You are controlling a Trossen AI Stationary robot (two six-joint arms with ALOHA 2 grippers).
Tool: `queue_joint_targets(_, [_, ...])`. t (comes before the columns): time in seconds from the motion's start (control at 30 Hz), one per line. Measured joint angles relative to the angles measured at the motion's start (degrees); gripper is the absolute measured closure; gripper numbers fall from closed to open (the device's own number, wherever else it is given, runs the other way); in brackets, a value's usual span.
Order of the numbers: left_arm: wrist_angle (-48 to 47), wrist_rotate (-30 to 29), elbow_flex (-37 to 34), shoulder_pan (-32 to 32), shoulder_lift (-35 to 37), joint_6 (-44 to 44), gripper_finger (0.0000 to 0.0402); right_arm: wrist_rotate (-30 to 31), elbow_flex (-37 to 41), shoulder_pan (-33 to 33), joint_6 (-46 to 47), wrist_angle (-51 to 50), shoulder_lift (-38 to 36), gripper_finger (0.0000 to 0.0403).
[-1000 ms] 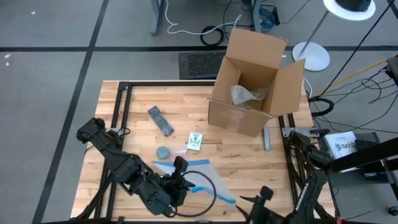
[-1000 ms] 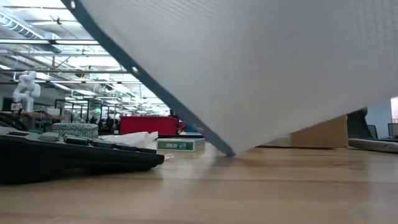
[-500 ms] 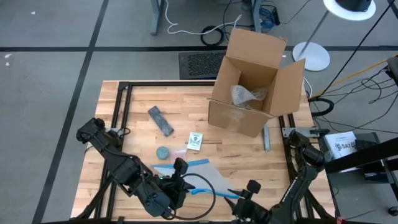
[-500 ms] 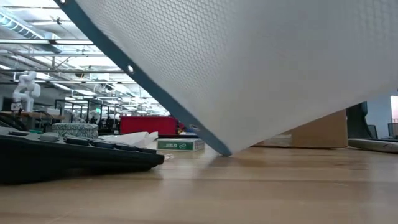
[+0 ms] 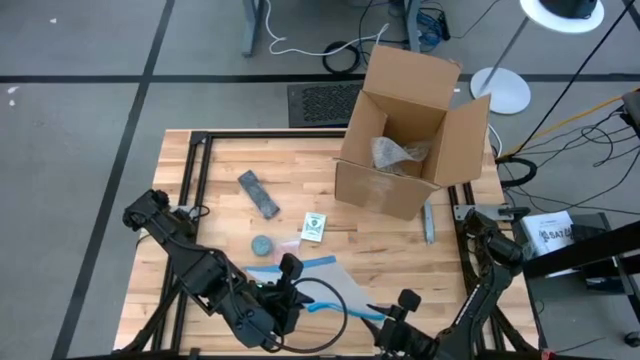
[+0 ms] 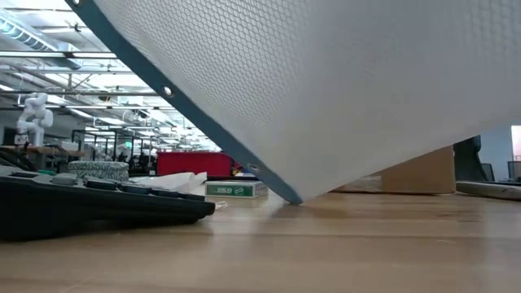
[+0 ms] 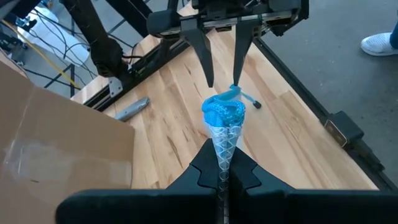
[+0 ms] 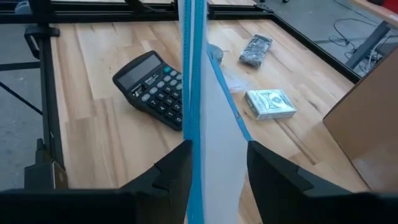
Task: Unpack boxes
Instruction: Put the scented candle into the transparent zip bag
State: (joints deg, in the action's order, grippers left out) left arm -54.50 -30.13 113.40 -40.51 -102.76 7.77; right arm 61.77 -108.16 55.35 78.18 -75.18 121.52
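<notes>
The left gripper (image 7: 222, 163) stays clenched on the clear pouch (image 5: 335, 290) with the blue edge, holding it up off the surface near the front edge. The right gripper (image 8: 217, 163) has come in from the front right corner over the last second and now straddles the pouch's blue edge with its fingers (image 7: 204, 59) narrowed slightly but not touching it, so I judge it released and about to take a second hold. Seen from table height, the pouch (image 6: 342, 89) has tipped a little, with one corner resting on the wood.

The box (image 5: 405, 135) stands open at the back right of the surface, flaps up, with a crumpled clear wrap (image 5: 395, 152) inside. Already out on the surface are a calculator (image 8: 152, 87), a green card pack (image 5: 314, 227), a small round tin (image 5: 262, 244) and a dark packet (image 5: 259, 193). The unpacking looks partly done; the wrap remains.
</notes>
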Motion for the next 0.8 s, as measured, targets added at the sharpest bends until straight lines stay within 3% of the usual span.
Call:
queue_joint_targets(0.3, [0.03,0.37,0.0,0.0,-0.01,0.0,0.0401,-0.21,0.0,-1.76,-1.65,0.46,-0.03,0.0261])
queue_joint_targets(0.57, [-0.68,-1.6,-0.02,0.26,-0.37,0.5,0.0401,-0.95,0.0,-2.85,-10.03,8.49,-0.03,0.0261])
queue_joint_targets(0.8, [-2.3,-1.33,-0.02,0.76,-2.03,0.28,0.0401,-2.14,0.0,-2.91,-11.0,9.32,-0.05,0.0261])
